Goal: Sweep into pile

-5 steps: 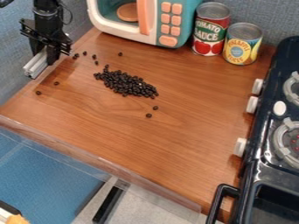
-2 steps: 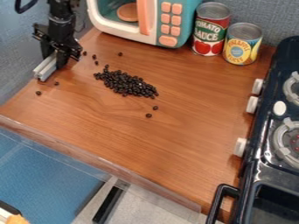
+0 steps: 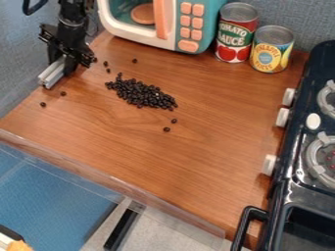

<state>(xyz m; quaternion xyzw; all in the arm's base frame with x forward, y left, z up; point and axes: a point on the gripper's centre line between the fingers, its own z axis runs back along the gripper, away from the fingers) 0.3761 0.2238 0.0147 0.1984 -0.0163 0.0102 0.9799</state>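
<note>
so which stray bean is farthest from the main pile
The lone bean at the view's left side of the counter, lower and further left than its nearest neighbour. Every other visible stray lies closer to the pile.

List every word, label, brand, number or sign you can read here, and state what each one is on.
"TOMATO SAUCE": the red-labelled can.
"PINEAPPLE SLICES": the yellow and blue can, in small curved lettering.
Small pale marking on the toy stove, near its lowest white knob: too small to read.
No readable brand or number.
</note>
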